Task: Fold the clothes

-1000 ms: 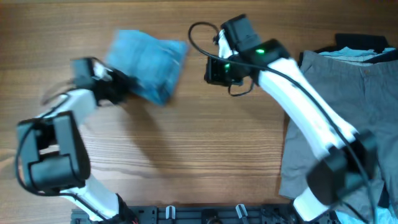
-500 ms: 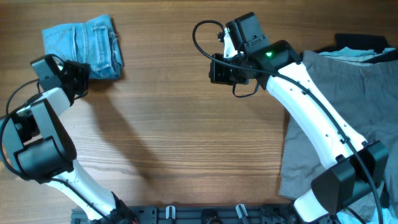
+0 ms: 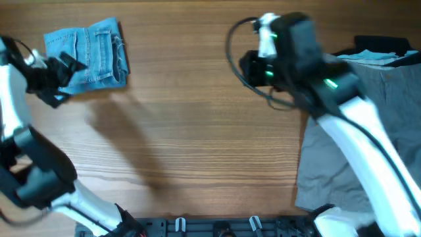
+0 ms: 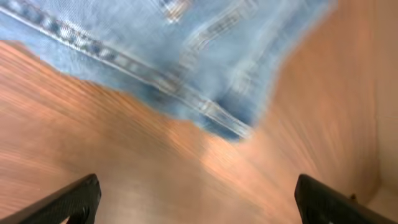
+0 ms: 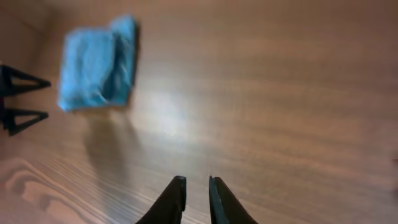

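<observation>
The light-blue jeans [image 3: 87, 51] lie folded into a small square at the table's back left, and nothing is holding them. My left gripper [image 3: 66, 79] is just off their left edge, jaws wide apart. In the left wrist view the jeans [image 4: 186, 50] fill the top, and the left gripper [image 4: 199, 205] has only bare wood between its fingertips [image 4: 74, 199]. My right gripper [image 3: 253, 69] hovers over the table's middle back, blurred. In the right wrist view the right gripper [image 5: 197, 193] shows a narrow gap with nothing in it, and the jeans [image 5: 96, 62] lie far off at the upper left.
Grey trousers [image 3: 368, 138] lie spread along the right side under the right arm. A dark garment [image 3: 385, 45] sits behind them at the back right. Bare wood [image 3: 197, 145] stretches between the two arms.
The left gripper carried the folded jeans to the back left, let go, opened wide and drew back left. The right arm swung right and its jaws parted slightly.
</observation>
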You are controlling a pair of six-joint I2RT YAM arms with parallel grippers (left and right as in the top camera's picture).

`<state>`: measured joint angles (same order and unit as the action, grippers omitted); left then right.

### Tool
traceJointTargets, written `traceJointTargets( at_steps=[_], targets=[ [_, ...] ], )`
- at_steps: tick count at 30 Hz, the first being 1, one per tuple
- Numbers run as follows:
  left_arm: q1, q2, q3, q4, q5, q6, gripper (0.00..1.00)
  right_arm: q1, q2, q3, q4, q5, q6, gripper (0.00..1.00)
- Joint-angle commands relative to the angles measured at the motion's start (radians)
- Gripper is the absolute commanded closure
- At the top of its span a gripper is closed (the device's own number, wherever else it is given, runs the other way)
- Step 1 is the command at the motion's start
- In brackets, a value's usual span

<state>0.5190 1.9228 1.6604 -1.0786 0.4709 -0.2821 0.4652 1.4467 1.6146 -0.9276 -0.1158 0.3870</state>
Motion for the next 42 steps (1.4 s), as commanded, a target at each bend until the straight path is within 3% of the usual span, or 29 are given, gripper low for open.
traceJointTargets(
  at_steps=[1,4,6,8,11,19,24,27,30,32,33,35,39,42],
  targets=[
    [0.001,-0.257,0.06,-0.106,-0.048,0.096,0.0,-0.021,-0.192,0.026,-0.05,0.081,-0.02,0.74],
    [0.0,-0.452,0.059,-0.184,-0.168,0.095,0.0,-0.027,-0.366,0.026,-0.129,0.234,-0.021,0.66],
    [-0.005,-0.603,0.059,-0.197,-0.219,0.096,0.0,-0.027,-0.483,0.025,-0.147,0.301,-0.06,0.51],
    [-0.005,-0.715,0.059,-0.185,-0.269,0.095,0.0,-0.027,-0.558,0.025,-0.146,0.303,-0.07,0.0],
    [-0.005,-0.85,0.06,-0.098,-0.225,-0.003,0.0,-0.027,-0.656,0.025,-0.158,0.292,-0.069,0.0],
    [-0.006,-0.902,0.06,-0.108,-0.225,-0.003,0.0,-0.027,-0.687,0.023,-0.195,0.293,0.117,0.0],
    [-0.006,-0.901,0.06,-0.108,-0.225,-0.003,0.0,-0.027,-0.687,0.019,-0.285,0.396,0.071,0.0],
    [-0.006,-0.901,0.06,-0.108,-0.225,-0.003,0.0,-0.059,-0.711,-0.077,-0.132,0.404,-0.301,0.0],
    [-0.006,-0.901,0.06,-0.108,-0.225,-0.003,0.0,-0.182,-0.8,-0.306,0.127,-0.014,-0.789,0.0],
    [-0.006,-0.901,0.06,-0.108,-0.225,-0.003,0.0,-0.267,-0.889,-0.498,0.231,-0.26,-0.957,0.0],
    [-0.006,-0.901,0.06,-0.108,-0.225,-0.003,0.0,-0.307,-0.945,-0.616,0.28,-0.336,-0.975,0.0],
    [-0.006,-0.901,0.06,-0.108,-0.225,-0.003,0.0,-0.351,-1.056,-0.819,0.394,-0.363,-0.893,0.0],
    [-0.006,-0.901,0.06,-0.108,-0.225,-0.003,0.0,-0.375,-1.27,-1.192,0.608,-0.211,-0.503,0.0],
    [-0.006,-0.901,0.06,-0.108,-0.225,-0.003,0.0,-0.375,-1.367,-1.389,0.741,-0.213,-0.459,0.0]
  ],
)
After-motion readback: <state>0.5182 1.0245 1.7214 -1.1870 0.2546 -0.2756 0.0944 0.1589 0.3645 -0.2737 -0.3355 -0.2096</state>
